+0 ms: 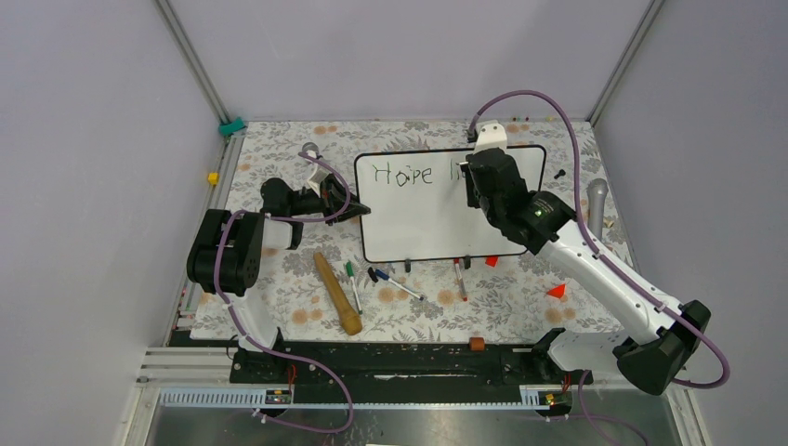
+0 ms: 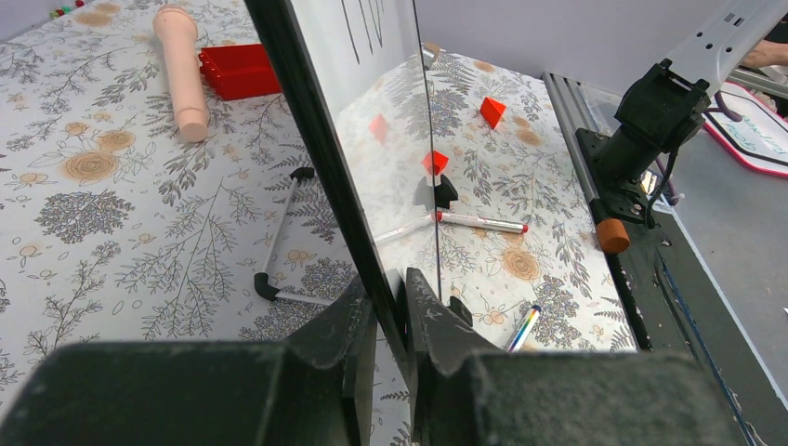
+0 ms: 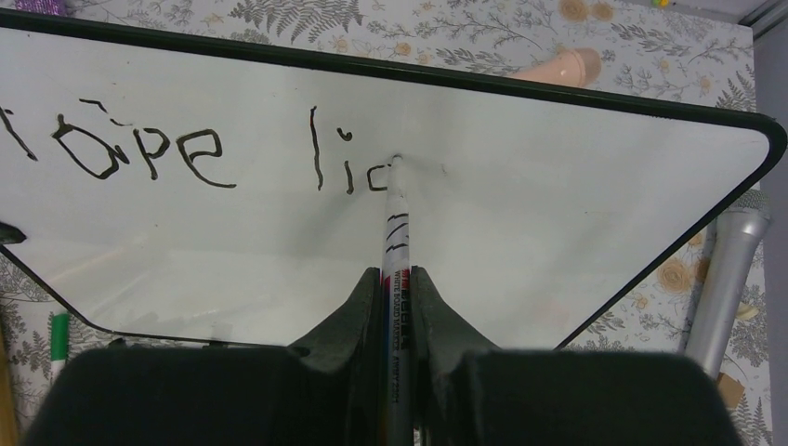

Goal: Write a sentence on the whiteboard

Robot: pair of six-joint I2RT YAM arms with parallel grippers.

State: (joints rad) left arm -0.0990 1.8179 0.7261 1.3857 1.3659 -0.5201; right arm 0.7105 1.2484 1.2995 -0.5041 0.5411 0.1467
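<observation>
Counter (image 1: pixel 279 307), floral covering: carries all items. Whiteboard (image 1: pixel 418 223) stands propped at mid-counter, between the two arms.

Left pincer (image 2: pixel 390 299): nearly closed, clamped on the whiteboard's black frame at its left edge.

Right pincer (image 3: pixel 397 288): closed tight on a marker (image 3: pixel 395 223), tip touching the board face.

Wooden roller (image 1: pixel 336 293) and loose pens (image 1: pixel 395 282) lie on the counter in front of the board.

Sentence (image 3: pixel 149 149): upper line reads "Hope li" plus a partial letter at the tip.
</observation>
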